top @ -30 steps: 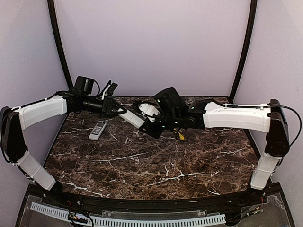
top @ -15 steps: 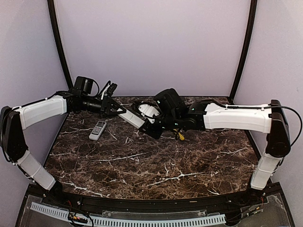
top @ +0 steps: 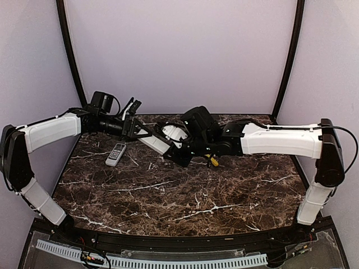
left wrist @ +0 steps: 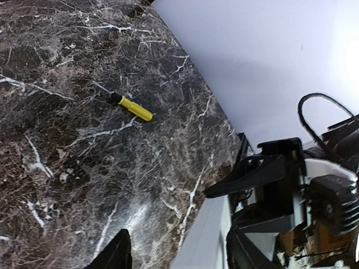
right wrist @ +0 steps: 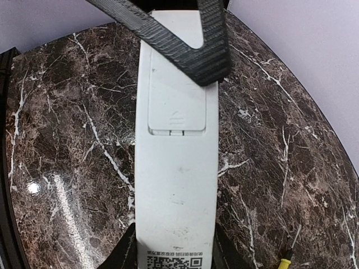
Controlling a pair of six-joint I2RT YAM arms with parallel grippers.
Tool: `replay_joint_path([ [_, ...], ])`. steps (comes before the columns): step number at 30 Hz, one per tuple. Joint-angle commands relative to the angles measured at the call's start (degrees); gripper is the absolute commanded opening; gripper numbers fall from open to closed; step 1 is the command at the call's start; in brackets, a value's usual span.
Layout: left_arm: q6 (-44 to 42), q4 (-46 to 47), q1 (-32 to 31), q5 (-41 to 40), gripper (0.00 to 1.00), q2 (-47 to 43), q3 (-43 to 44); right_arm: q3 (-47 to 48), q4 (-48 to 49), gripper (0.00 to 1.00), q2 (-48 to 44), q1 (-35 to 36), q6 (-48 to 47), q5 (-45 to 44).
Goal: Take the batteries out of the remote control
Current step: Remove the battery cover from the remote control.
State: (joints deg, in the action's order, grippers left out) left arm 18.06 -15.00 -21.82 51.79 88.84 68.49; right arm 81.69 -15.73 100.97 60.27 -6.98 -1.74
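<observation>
My right arm holds up a long white remote (top: 159, 142) over the back of the table. In the right wrist view its back (right wrist: 175, 185) faces me with the battery cover (right wrist: 176, 106) shut, so the batteries are hidden. My right gripper (right wrist: 174, 259) is shut on the remote's lower end, a finger on each side; it also shows in the top view (top: 175, 152). My left gripper (top: 145, 133) is at the other end. One of its fingers (right wrist: 193, 47) lies across the cover. In the left wrist view its jaws (left wrist: 179, 255) stand apart, with the remote (left wrist: 205, 241) against one finger.
A small grey remote (top: 116, 153) lies on the marble table (top: 185, 196) at the back left. A yellow-handled screwdriver (top: 213, 161) lies under the right arm and shows in the left wrist view (left wrist: 132, 107) and the right wrist view (right wrist: 286, 262).
The held remote and both grippers have barely moved. The right grip looks the same, but the left gripper has opened wider.
</observation>
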Motion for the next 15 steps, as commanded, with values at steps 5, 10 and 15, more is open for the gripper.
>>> replay_joint_path([
  [5, -4.43, -5.46, -0.85, -8.40, 0.75, -0.57, 2.17, 2.28, 0.87, 0.00, -0.22, 0.80, 0.15, 0.75],
  [10, -5.65, -5.50, -0.98, -9.91, 0.81, -2.25, 2.01, 2.42, 0.57, 0.00, 0.57, 0.81, -0.13, 0.27],
  [15, -7.78, -7.27, -1.87, -10.76, 0.82, -2.74, 2.85, 2.85, 0.17, 0.00, 1.11, 0.81, -0.39, -0.74],
])
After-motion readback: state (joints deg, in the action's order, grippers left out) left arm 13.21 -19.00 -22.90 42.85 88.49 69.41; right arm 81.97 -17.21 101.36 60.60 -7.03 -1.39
